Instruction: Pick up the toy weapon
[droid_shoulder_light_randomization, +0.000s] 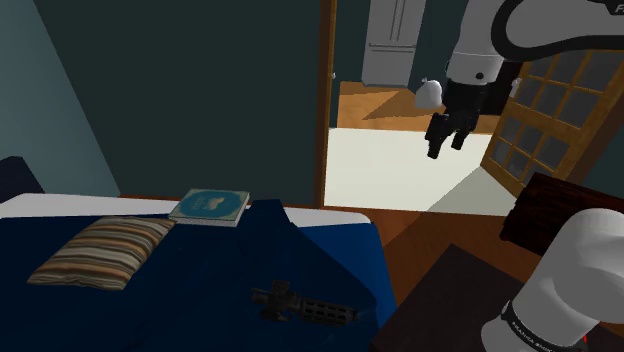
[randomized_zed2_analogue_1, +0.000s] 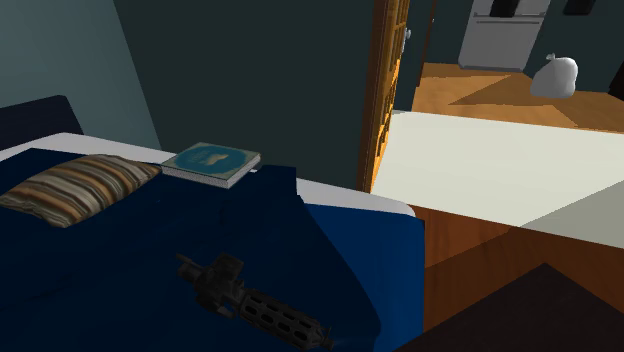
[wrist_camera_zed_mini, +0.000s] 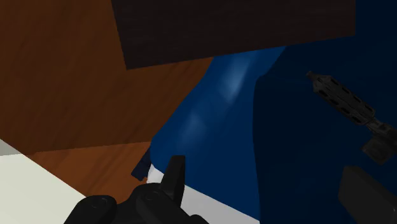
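The toy weapon is a dark rifle-shaped toy lying flat on the blue bedcover, near the bed's front corner. The second exterior view has the toy weapon low in the picture, and in the wrist view the toy weapon lies beyond the right finger. My black gripper hangs high in the air over the floor, well up and to the shoulder view's right of the toy. Its fingers stand apart with nothing between them. In the wrist view the gripper looks down on the bed's corner.
A striped pillow and a teal book lie on the bed further back. Beside the bed are wooden floor and a dark stand top. An open doorway with a glass-paned door leads to a white bag.
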